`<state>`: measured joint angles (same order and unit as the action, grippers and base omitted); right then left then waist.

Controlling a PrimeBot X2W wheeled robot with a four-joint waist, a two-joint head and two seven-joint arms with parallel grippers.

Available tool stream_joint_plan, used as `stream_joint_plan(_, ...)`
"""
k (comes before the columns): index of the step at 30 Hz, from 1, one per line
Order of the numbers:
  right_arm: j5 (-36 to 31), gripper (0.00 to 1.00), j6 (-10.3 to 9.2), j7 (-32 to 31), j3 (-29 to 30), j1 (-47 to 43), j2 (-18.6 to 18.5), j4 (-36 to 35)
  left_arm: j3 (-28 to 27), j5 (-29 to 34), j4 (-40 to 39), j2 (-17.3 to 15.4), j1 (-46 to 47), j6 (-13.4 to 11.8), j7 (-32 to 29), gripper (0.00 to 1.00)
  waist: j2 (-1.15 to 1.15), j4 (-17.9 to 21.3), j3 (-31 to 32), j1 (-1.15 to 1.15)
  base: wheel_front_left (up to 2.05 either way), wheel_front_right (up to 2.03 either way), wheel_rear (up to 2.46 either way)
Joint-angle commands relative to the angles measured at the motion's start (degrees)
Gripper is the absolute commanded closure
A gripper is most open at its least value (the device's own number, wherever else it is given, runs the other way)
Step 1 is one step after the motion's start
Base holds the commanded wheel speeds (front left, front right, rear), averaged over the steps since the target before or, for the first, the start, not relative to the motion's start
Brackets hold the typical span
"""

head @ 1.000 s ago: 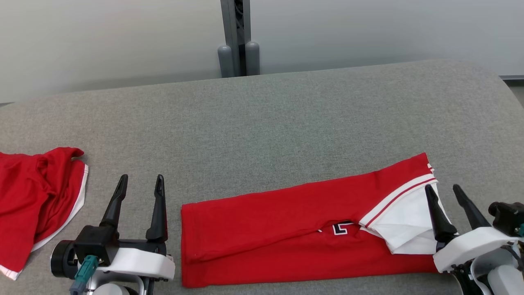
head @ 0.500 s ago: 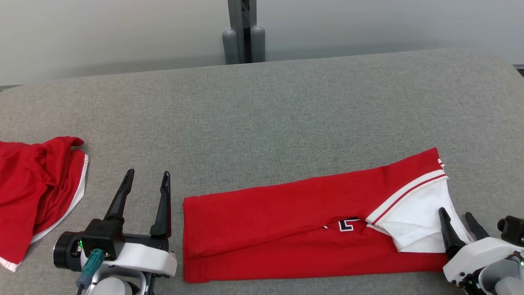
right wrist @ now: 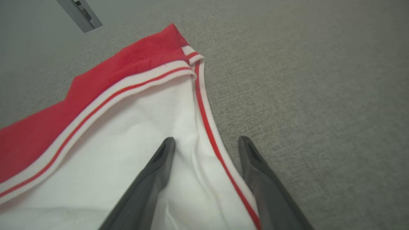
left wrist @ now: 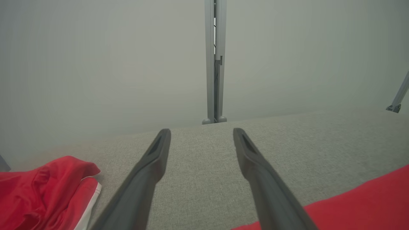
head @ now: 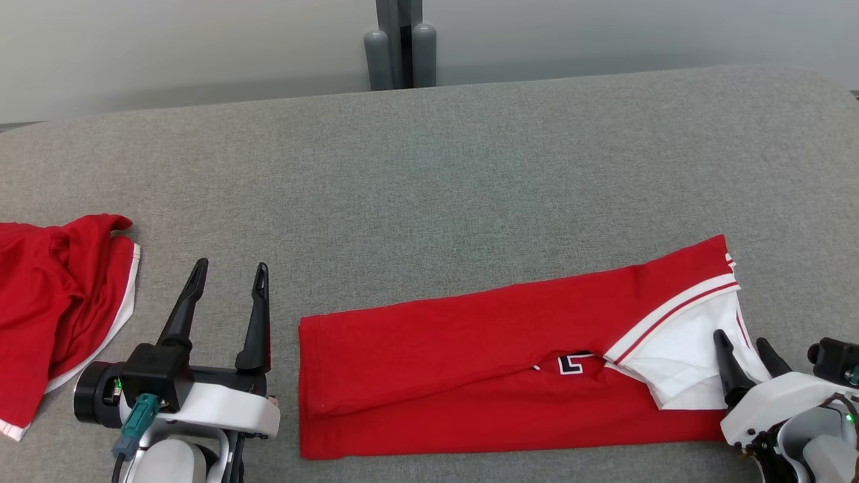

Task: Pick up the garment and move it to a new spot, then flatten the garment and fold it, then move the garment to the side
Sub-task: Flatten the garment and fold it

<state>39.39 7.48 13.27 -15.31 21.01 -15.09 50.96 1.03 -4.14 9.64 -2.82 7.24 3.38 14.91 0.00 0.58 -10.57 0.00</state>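
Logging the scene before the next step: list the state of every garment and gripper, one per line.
Long red garment with white, stripe-trimmed end: folded into a band, lying flat.
Second red garment with white trim: crumpled, far left.
Left gripper: open, empty, beside the band's left end.
Right gripper: open, astride the white end's striped edge, not gripping.

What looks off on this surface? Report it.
The folded red garment lies askew: its top layer slants up toward the right, and a white panel is turned out at its right end. A second red garment sits crumpled at the left.
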Motion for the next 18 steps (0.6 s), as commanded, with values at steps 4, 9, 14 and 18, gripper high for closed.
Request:
stream_joint_plan(4, 2.60, 0.81, 0.09, -0.80, -4.06, -0.31, 1.01, 1.29, -0.38, 0.37, -0.04, -0.17, 0.50, 0.07, 0.23, 0.00, 0.00, -0.03, 0.15, 0.00, 0.00, 0.00, 0.00)
stream_joint_plan(9, 4.28, 1.00, 0.06, -0.50, -6.71, -0.47, 0.48, 1.14, -0.45, 0.48, 0.28, -0.18, 0.14, -0.12, 0.23, 0.00, 0.00, 0.15, 0.71, 0.00, 0.00, 0.00, 0.00)
stream_joint_plan(14, 5.73, 1.00, 0.00, 0.65, -8.09, 0.77, -1.49, 1.92, -0.09, 0.27, 0.57, -0.18, -0.20, -0.27, 0.23, 0.00, 0.00, 0.43, 1.40, 0.00, 0.00, 0.00, 0.00)
stream_joint_plan(18, 6.56, 1.00, -0.01, 0.96, -8.47, 2.23, -3.55, 2.68, 0.27, -0.10, 0.74, -0.18, -0.39, -0.45, 0.23, 0.00, 0.00, 0.54, 1.78, 0.00, 0.00, 0.00, 0.00)
